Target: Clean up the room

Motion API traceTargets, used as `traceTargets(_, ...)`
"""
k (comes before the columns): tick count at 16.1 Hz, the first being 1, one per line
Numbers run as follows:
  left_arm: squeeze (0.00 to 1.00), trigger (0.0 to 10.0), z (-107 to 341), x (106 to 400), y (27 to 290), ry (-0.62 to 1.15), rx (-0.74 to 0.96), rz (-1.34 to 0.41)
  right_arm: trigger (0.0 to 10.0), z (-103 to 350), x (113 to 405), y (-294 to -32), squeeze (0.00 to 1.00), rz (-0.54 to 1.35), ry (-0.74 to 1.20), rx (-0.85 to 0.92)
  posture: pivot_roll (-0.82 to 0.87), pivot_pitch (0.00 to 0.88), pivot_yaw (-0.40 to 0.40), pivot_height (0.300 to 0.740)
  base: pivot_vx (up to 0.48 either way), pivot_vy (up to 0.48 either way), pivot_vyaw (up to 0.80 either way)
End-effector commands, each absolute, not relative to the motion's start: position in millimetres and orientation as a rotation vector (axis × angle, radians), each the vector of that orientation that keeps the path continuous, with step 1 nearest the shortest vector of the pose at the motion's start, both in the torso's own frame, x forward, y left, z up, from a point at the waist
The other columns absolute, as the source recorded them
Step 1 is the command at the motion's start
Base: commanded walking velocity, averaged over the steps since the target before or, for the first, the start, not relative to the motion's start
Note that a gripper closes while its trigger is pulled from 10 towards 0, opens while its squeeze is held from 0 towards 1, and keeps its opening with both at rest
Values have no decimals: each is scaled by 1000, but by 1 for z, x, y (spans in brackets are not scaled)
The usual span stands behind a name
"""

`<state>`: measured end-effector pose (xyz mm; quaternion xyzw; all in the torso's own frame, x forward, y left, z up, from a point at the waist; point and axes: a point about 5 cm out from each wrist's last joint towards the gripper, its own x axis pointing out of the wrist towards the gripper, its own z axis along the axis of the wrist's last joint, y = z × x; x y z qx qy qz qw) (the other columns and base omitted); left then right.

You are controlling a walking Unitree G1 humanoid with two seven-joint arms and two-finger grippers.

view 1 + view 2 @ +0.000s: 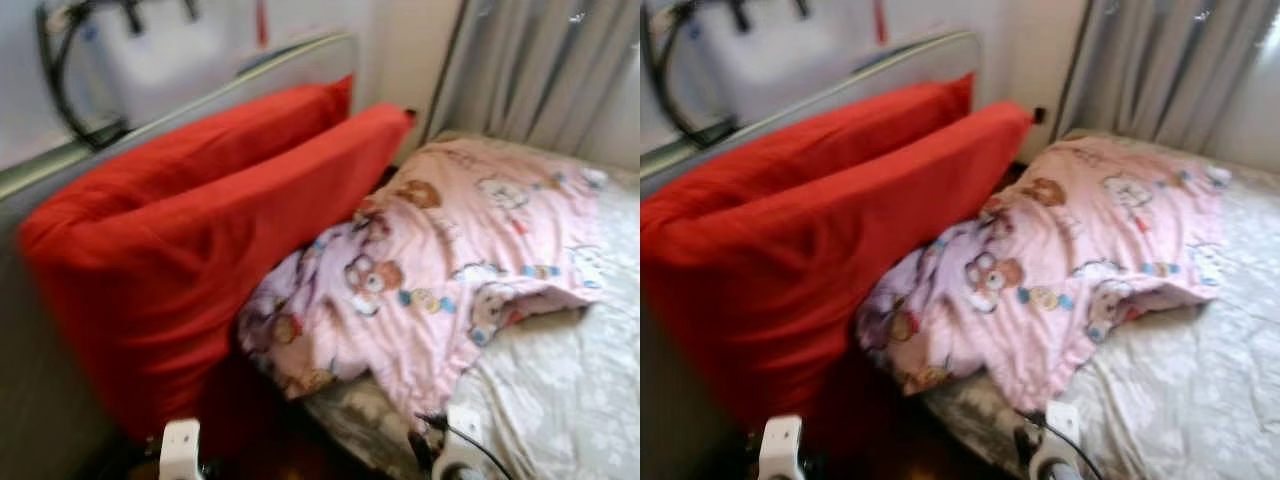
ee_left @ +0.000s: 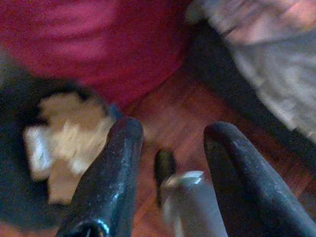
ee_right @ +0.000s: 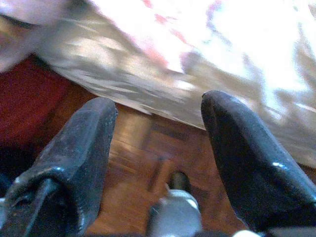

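Observation:
One big red cushion (image 1: pixel 200 230), folded double, leans on edge against the grey headboard (image 1: pixel 40 170) at the left. A crumpled pink blanket (image 1: pixel 450 250) with cartoon bears lies on the bed's pale patterned sheet (image 1: pixel 570 390). Both arms hang low at the bedside, their white wrists at the bottom of the eye views. My left gripper (image 2: pixel 175 131) is open above the wooden floor (image 2: pixel 173 108), beside a dark bin of crumpled paper (image 2: pixel 64 138). My right gripper (image 3: pixel 159 103) is open over the floor, next to the bed's edge (image 3: pixel 148 84). Neither holds anything.
Grey curtains (image 1: pixel 540 70) hang behind the bed at the back right. A white bag with black straps (image 1: pixel 150 50) hangs on the wall above the headboard. A narrow strip of wooden floor (image 3: pixel 148 143) runs between cushion and bed.

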<state>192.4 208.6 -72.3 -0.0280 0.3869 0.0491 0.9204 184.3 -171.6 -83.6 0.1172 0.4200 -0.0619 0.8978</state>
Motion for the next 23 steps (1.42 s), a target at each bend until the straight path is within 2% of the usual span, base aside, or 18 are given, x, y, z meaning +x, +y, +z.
traceTargets(1, 0, 10000, -77, 187, 202, 825, -77, 92, 10000, -83, 185, -178, 0, -148, 864, 239, 48, 0, -42, 740, 266, 0, 0)
traceTargets(4, 0, 10000, -77, 187, 202, 823, -76, 91, 10000, -83, 185, -177, 0, -142, 860, 239, 47, 0, -42, 740, 265, 0, 0)
traceTargets(8, 0, 10000, -73, 190, 201, 756, -101, 83, 10000, -71, 205, -163, 0, -24, 769, 202, 37, 0, -38, 740, 0, 0, 0)
traceTargets(12, 0, 10000, -71, 191, 201, 708, -126, 91, 10000, -64, 216, -161, 0, 5, 715, 176, 38, 0, -37, 740, 0, 0, 0)
traceTargets(20, 0, 10000, -66, 192, 202, 627, -164, 76, 10000, -52, 227, -164, 0, 4, 587, 207, 37, 0, -22, 740, 0, 0, 800)
traceTargets(23, 0, 10000, -64, 194, 203, 605, -168, 74, 10000, -40, 243, -165, 0, -24, 502, 243, 37, 0, -20, 740, 0, 0, 0)
